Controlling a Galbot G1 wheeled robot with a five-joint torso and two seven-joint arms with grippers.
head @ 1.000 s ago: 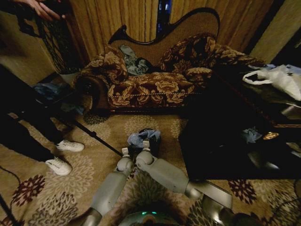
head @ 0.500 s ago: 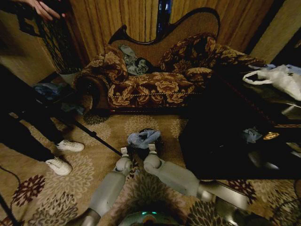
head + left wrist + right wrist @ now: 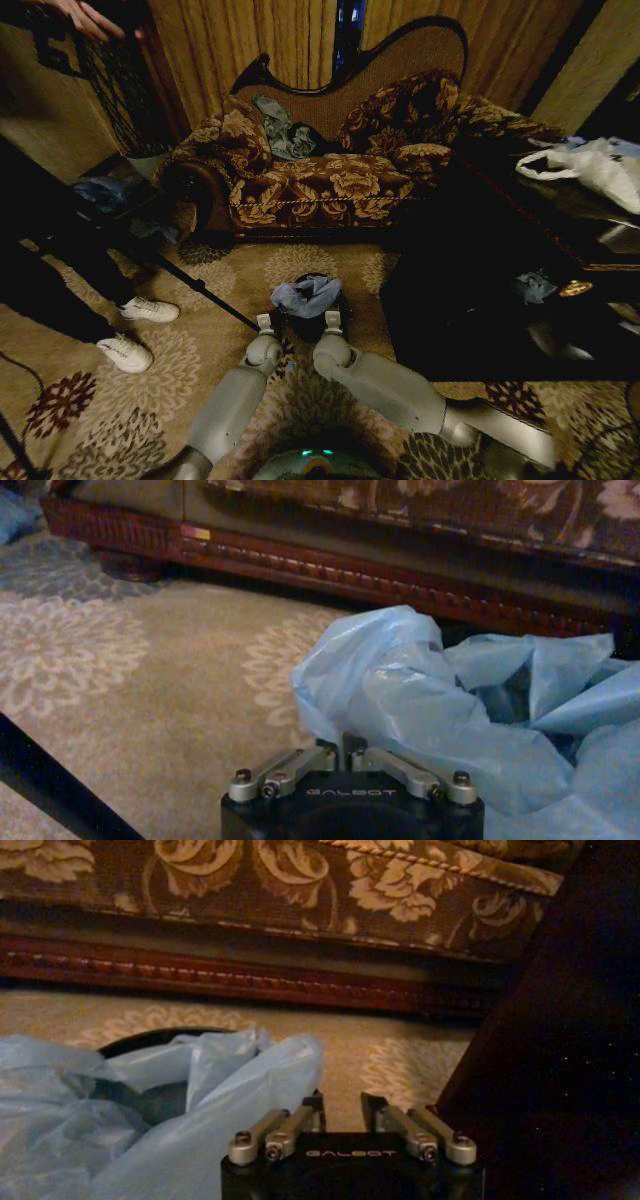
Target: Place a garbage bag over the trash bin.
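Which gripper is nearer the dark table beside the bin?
Right. The right gripper sits at the trash bin's table-side rim, next to the dark table. The left gripper is at the bin's opposite side, pinching the garbage bag.

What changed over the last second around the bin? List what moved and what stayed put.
The right gripper swung out to the robot's right, away from the left gripper, its fingers opening beside the garbage bag on the trash bin. Only the left gripper kept pinching the bag's edge. The left gripper, bin and sofa stayed where they were.
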